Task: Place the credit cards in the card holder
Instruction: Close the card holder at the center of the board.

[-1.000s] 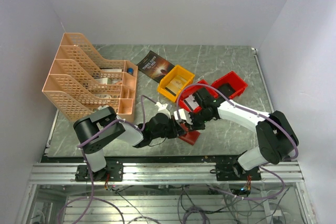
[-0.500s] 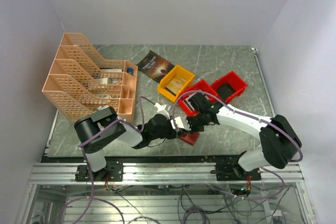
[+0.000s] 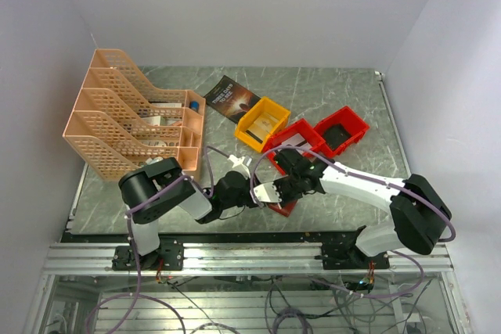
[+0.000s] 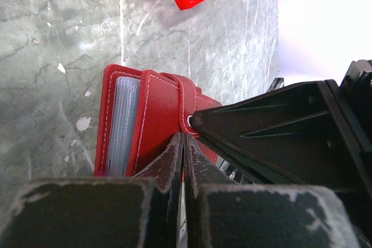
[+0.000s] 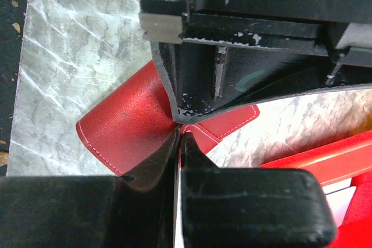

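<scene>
Red card holder [image 4: 157, 114] lies on table [image 3: 344, 91] near front edge, beside a red bin [image 3: 296, 138]. The left gripper [image 4: 183, 143] shut empty against it and right gripper [image 5: 177, 140] clenched on its stitched cover — book [image 3: 231, 99] title too small to read.

Red card holder [image 4: 157, 117] with white stitching, grey marbled table [image 4: 58, 27], yellow bin [image 3: 279, 105], peach lattice rack [image 3: 117, 127]
</scene>
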